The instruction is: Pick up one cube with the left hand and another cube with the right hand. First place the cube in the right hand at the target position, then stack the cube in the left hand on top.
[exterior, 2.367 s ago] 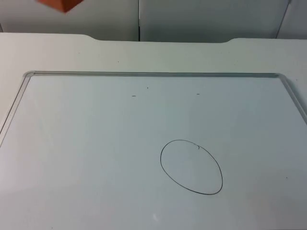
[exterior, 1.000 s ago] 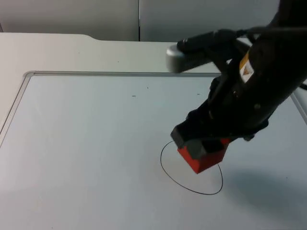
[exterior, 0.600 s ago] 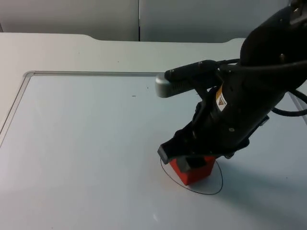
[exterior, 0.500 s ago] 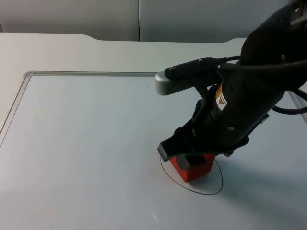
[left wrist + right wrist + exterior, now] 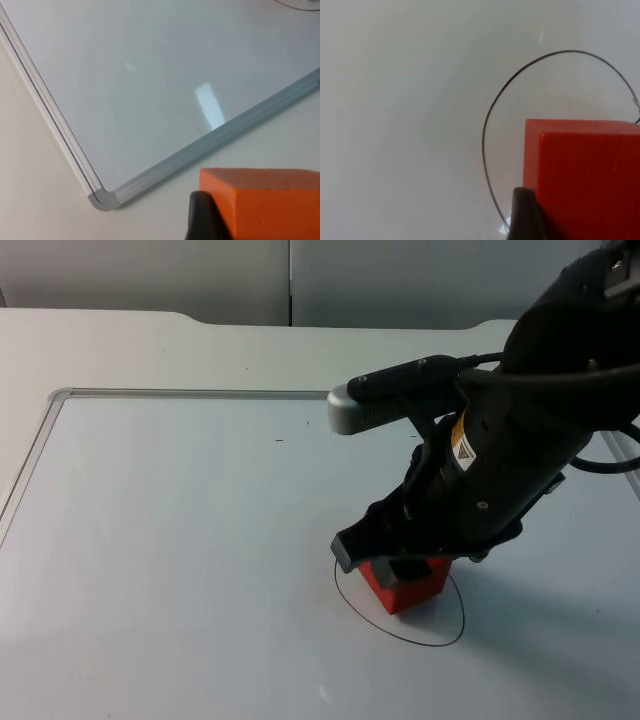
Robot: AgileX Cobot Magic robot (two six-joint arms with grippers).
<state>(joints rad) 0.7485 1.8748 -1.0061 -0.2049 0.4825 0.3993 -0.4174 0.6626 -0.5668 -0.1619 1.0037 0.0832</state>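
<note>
— Where are your right fingers?

— My right gripper (image 5: 402,575) is clamped on the red cube (image 5: 405,585), a fingertip (image 5: 526,212) against its side face. The cube sits low inside the drawn oval (image 5: 399,589), toward the near edge of the whiteboard (image 5: 180,540); I can't tell whether its base is touching the surface.

— And the left?

— My left gripper (image 5: 235,220) is closed on the orange cube (image 5: 265,200), one fingertip (image 5: 202,215) flat on its face. It waits over the white table (image 5: 30,200), just off a rounded corner of the whiteboard's frame.

— How will the cubes handle?

— I judge them light, stiff and square-edged, so flat opposite faces are the place to hold, as both grips look to be. The board looks glossy, so the red one could slide if nudged on release. For the stack, I'd want the orange one level and centred, since a tilt would tip it off.
</note>
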